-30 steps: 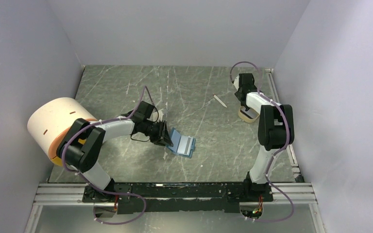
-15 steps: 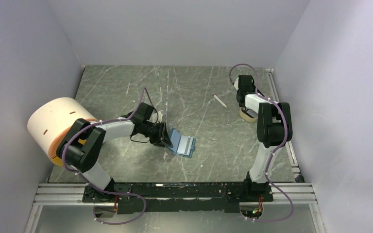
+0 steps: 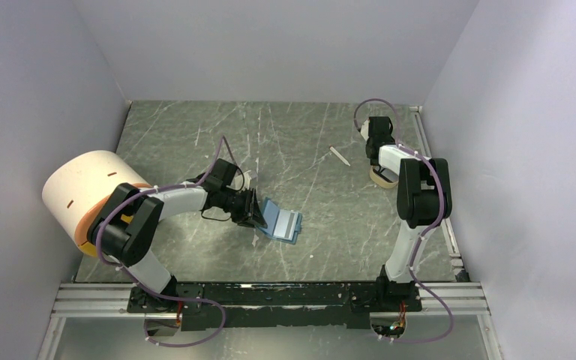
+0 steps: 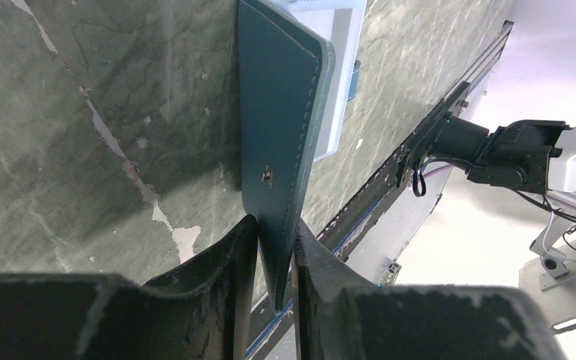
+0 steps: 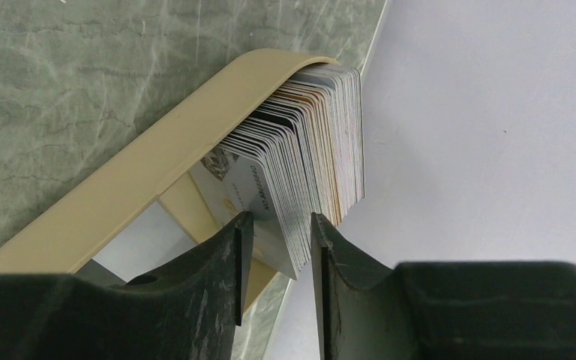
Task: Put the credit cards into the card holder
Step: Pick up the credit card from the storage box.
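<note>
- The step in hand looked like the pickup of a card – none had reached the card holder yet, as far as the top view showed.
- The right claw sat at the tan tray near the far right edge of the worktop. Its 2 fingers straddled the corner of the front few credit cards.
- The jaws stood part-way apart. Whether they already pressed on those cards, I could not tell.
- The cards stood on edge in the tray, packed face to face in 1 dense row that leaned slightly, their free corners poking out past the tray's rim toward the claw.
- The left claw was pinched on the holder's dark teal outer flap, just below its snap stud.
- The holder lay open near the middle of the worktop, well apart from the tray.
- Its long axis ran diagonally away from the left claw, toward the near right. The gripped flap was tilted up on edge, and the lighter blue slot panel lay flat, facing up.
- Next move, as I judged it: separate just 1 card from the tight stack, lift it free of the tray, carry it across, and line its short edge up with a slot while the left claw kept the holder propped open.
- The likely snag was taking several cards at once.
</note>
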You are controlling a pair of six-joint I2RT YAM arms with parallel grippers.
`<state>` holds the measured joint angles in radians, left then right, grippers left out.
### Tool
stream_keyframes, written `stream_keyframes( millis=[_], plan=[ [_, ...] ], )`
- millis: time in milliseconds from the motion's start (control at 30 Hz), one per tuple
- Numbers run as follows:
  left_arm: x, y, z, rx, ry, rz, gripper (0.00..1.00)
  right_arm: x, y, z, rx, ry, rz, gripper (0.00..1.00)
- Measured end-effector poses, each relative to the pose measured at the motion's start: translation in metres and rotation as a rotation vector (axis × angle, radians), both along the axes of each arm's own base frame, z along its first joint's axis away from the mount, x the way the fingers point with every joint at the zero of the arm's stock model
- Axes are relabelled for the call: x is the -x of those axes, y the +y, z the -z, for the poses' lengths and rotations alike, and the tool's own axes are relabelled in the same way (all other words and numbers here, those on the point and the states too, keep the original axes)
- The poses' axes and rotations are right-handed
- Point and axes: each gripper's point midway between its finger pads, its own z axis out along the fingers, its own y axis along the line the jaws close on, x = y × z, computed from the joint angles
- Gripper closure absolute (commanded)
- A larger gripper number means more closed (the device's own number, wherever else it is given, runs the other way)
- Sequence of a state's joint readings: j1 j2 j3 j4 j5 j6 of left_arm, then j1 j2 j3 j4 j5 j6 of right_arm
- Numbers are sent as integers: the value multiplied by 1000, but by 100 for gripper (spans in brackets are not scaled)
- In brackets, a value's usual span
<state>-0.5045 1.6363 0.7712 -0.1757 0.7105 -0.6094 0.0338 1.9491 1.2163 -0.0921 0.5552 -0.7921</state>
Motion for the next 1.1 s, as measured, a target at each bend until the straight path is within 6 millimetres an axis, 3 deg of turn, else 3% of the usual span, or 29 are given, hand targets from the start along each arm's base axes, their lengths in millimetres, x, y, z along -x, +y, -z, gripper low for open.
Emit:
stream_keyframes(
  millis=[700, 767, 900, 1100],
  plan=[
    [-3, -4, 1, 23, -3, 4, 72, 1, 0, 1, -38, 13, 7, 69],
    [-3, -4, 1, 24, -3, 4, 72, 1, 0, 1, -42, 13, 7, 67],
    [-4, -5, 0, 27, -5, 2, 72, 0, 0, 1, -50, 10, 6, 55],
    [-5, -6, -1, 30, -7, 0, 72, -1, 2, -1, -65, 4, -6, 51]
  ],
)
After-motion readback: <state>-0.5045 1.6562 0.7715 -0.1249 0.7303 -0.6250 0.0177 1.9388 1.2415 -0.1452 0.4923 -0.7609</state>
